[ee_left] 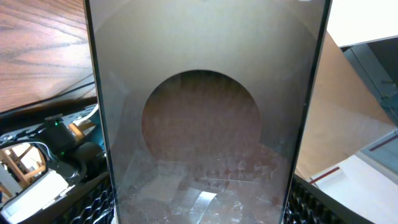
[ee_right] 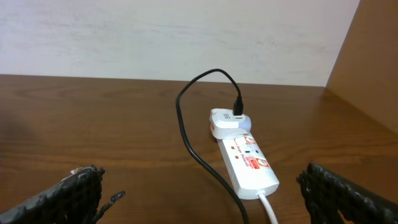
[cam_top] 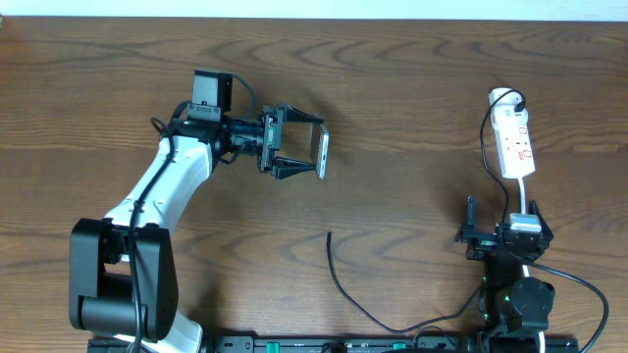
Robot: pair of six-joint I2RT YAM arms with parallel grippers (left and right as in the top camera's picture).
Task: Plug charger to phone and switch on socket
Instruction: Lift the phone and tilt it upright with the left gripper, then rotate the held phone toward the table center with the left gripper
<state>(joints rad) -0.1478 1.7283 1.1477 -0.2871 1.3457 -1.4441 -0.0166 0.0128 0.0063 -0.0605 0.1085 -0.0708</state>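
Right gripper (ee_right: 205,186), nearest the base: spread wide, empty. Charger (cam_top: 329,237): plug tip loose on the table (cam_top: 412,78), well apart from the phone (cam_top: 321,152), which the left gripper (cam_top: 294,145) clamps on edge. Socket (cam_top: 515,137): farthest, cable attached. Likely faults: the limp tip skids from the fingers, or insertion force twists the phone in its clamp.

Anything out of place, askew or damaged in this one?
Nothing is damaged or spilled. The phone is held on edge in the left gripper rather than lying flat, and the charger has its free tip loose on the table, apart from the phone.
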